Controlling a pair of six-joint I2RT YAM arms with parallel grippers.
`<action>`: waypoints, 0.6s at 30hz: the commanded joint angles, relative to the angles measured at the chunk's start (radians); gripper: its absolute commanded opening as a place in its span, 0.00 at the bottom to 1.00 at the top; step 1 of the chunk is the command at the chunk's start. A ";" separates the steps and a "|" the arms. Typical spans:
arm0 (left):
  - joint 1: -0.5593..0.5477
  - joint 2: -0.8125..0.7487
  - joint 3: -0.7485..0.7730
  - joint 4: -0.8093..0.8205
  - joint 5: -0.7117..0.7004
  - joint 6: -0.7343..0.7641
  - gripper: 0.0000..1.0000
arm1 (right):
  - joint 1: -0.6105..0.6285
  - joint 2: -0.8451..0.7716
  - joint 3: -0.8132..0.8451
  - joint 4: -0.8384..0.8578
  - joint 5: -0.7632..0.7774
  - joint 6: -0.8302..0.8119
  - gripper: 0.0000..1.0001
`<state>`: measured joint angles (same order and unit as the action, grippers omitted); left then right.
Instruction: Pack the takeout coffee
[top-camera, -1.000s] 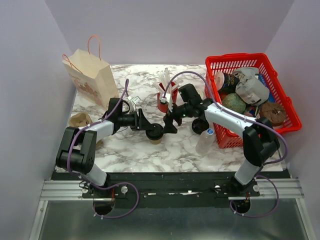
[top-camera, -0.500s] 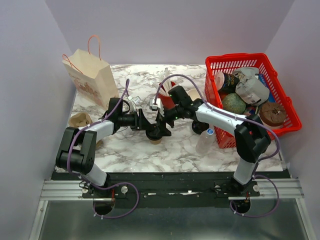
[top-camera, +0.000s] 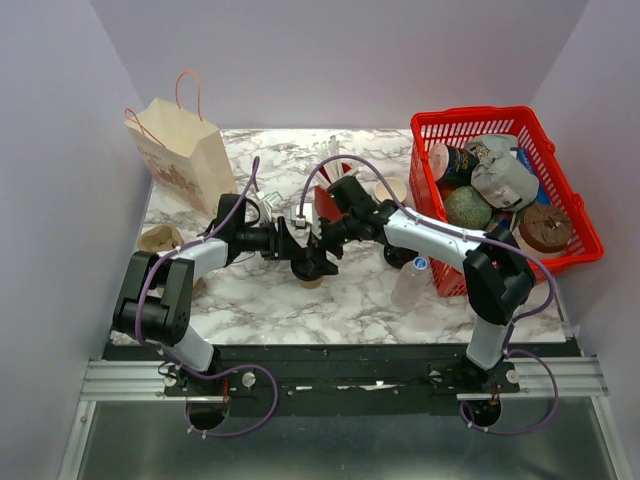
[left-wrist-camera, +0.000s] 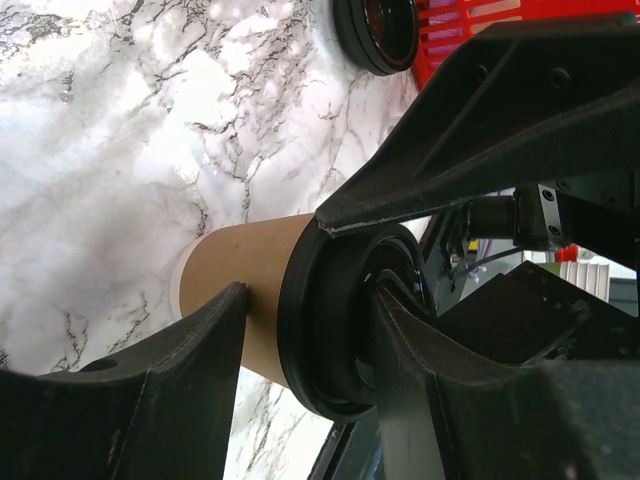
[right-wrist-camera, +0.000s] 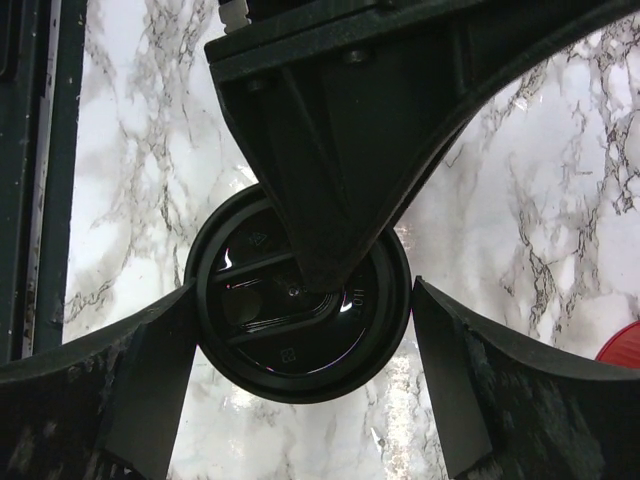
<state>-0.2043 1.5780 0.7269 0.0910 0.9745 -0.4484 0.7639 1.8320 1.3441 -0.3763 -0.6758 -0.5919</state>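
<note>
The takeout coffee (left-wrist-camera: 250, 280) is not yet packed. It stands lidded on the white, grey-veined marble table (top-camera: 250, 305), to the right of the handled paper bag (top-camera: 180, 150) and nearer the arm bases than the bag. The bag stands upright with its mouth open, presumably the destination, and nothing can be seen inside it from these views.

The left gripper (left-wrist-camera: 310, 305) is clamped on the cup from the side, one finger against the tan wall and the other at the edge of the black lid. The right gripper (right-wrist-camera: 302, 295) hangs directly above, its jaws spread to either side of the lid with the fingertips at its rim on both sides. By the look of it the task is at the grasp or handover stage. The lift, the carry to the bag and the lowering inside are all left to do.

A tan cardboard cup (top-camera: 160, 240) carrier sits just in front of the bag. A loose black lid (top-camera: 398, 256) and a clear bottle (top-camera: 410, 282) lie well to the bag's right, beyond the coffee. Farther right again is a red basket (top-camera: 470, 116) heaped with containers. Plain pale lilac walls close the table in on three sides, and a metal rail runs along the near edge.
</note>
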 joint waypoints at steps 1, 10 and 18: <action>-0.007 0.080 -0.047 -0.119 -0.211 0.079 0.55 | 0.049 0.055 -0.014 0.010 0.218 -0.094 0.89; -0.006 0.115 -0.049 -0.103 -0.203 0.068 0.54 | 0.100 0.053 -0.152 0.154 0.441 -0.158 0.84; -0.004 0.076 -0.017 -0.111 -0.151 0.083 0.55 | 0.092 -0.014 -0.155 0.159 0.406 -0.102 0.87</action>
<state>-0.1928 1.6142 0.7475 0.1089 1.0119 -0.4118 0.8650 1.7710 1.2510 -0.2245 -0.4309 -0.6476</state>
